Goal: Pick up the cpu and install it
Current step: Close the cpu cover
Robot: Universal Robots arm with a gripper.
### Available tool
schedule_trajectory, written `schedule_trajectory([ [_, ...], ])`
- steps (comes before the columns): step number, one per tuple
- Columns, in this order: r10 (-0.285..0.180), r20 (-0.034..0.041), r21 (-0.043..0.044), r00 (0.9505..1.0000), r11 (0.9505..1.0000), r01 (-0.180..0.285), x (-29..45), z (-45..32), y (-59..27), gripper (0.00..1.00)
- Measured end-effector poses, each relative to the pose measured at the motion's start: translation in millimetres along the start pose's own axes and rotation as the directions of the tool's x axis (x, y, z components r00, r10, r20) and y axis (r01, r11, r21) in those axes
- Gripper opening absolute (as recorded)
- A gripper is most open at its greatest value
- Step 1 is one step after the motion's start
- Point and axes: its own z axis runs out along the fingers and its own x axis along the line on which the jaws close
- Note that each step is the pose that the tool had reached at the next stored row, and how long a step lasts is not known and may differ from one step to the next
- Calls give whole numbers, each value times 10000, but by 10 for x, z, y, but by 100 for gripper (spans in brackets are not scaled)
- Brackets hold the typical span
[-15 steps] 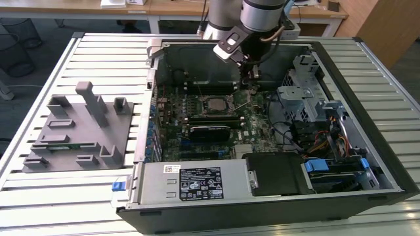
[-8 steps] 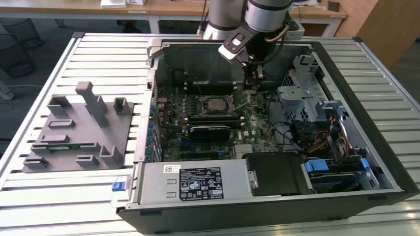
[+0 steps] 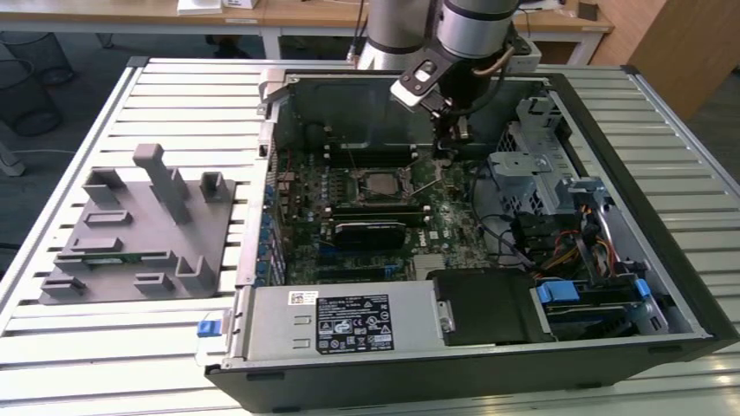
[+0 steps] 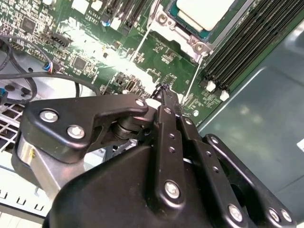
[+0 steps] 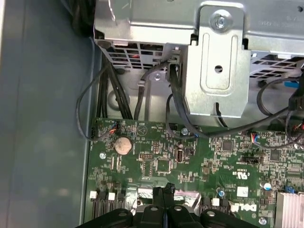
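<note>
**CPU lies in its socket, tool closed and empty beside it**

The cpu (image 3: 379,184) lies flat in the socket in the middle of the motherboard (image 3: 439,230). In the second wrist view its pale top (image 4: 204,12) sits inside the metal socket frame (image 4: 164,21), so it seems already placed in its seat.

The tool (image 3: 452,139) hangs over the board just beside the socket, on the exterior view's right. Its fingers are pressed together and hold nothing, with the tips close to a thin wire lever (image 4: 192,78). Such a narrow point probably serves for grasping small parts.

The open computer case (image 3: 463,381) contains the board, cables and a drive cage. On the counter (image 3: 173,95), the grey holder (image 3: 69,286) keeps a green memory stick (image 3: 110,257) in one slot.
</note>
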Motion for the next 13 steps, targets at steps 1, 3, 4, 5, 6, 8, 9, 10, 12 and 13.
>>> schedule_trajectory([
  [1, 0, 3, 1, 10000, 10000, 0, 1, 2, 11, 11],
  [3, 0, 3, 1, 10000, 10000, 0, 2, 6, 41, 11],
  [4, 0, 3, 0, 10000, 10000, 0, 2, 8, 55, 11],
  [5, 0, 4, 1, 10000, 10000, 0, 3, 9, 69, 11],
  [6, -1, 4, 1, 10000, 10000, 1, 3, 11, 81, 11],
  [8, 0, 3, 1, 10000, 10000, 0, 3, 15, 101, 11],
  [9, 0, 4, 0, 10000, 10000, 0, 3, 17, 112, 11],
  [10, 0, 3, 0, 10000, 10000, 0, 5, 20, 128, 11],
  [12, 0, 3, 0, 10000, 10000, 0, 8, 26, 158, 11],
  [13, -1, 3, 0, 10000, 10000, 1, 10, 29, 169, 11],
])
